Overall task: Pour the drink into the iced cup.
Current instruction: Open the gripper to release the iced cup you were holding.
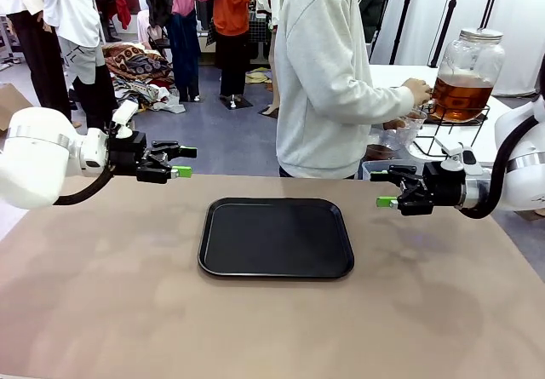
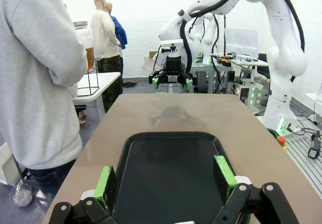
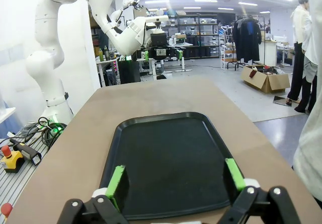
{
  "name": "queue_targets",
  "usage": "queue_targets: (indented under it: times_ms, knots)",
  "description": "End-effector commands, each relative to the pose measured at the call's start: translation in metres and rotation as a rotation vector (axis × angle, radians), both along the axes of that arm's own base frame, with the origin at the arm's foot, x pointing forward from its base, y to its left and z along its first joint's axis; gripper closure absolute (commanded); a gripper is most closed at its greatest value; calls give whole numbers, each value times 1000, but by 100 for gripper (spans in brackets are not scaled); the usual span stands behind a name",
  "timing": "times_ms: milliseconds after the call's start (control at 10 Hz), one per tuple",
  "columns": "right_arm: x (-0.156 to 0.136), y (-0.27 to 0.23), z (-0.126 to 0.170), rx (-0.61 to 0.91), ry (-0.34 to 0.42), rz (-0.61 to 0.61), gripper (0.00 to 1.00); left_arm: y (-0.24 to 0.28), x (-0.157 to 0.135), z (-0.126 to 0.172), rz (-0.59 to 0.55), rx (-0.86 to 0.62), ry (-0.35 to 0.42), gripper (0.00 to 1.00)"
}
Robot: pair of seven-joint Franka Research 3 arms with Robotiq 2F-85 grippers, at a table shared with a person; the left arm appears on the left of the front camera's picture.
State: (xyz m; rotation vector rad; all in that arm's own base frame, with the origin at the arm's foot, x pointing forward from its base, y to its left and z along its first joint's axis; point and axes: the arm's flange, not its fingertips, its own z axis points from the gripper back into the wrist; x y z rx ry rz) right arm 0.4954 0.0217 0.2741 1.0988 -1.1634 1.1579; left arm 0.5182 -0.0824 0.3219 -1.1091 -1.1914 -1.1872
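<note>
On the brown table (image 1: 102, 294) we see a black tray (image 1: 276, 238) lying flat in the middle. Our left gripper (image 1: 179, 162) hangs in the air at the left side of the tray, with its green-tipped fingers spread wide and nothing between them. Our right gripper (image 1: 387, 187) hangs at the right side, spread wide too and holding nothing. Each one points in toward the tray. Far behind the table, the drink (image 1: 461, 96) sits in a big glass jar (image 1: 469, 60) on a black wire stand (image 1: 443, 132). A person in a light grey sweater (image 1: 319, 81) reaches a hand (image 1: 417, 91) toward that jar.
</note>
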Motion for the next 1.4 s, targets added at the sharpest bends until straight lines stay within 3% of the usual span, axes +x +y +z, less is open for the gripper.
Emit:
queue_targets:
  times_ms: [0,1300]
  knots:
    - [1,0,2,-2,-4,0,0,0,-1,1,10,-9,-3,0]
    - [1,0,2,-2,-4,0,0,0,-1,1,10,-9,-3,0]
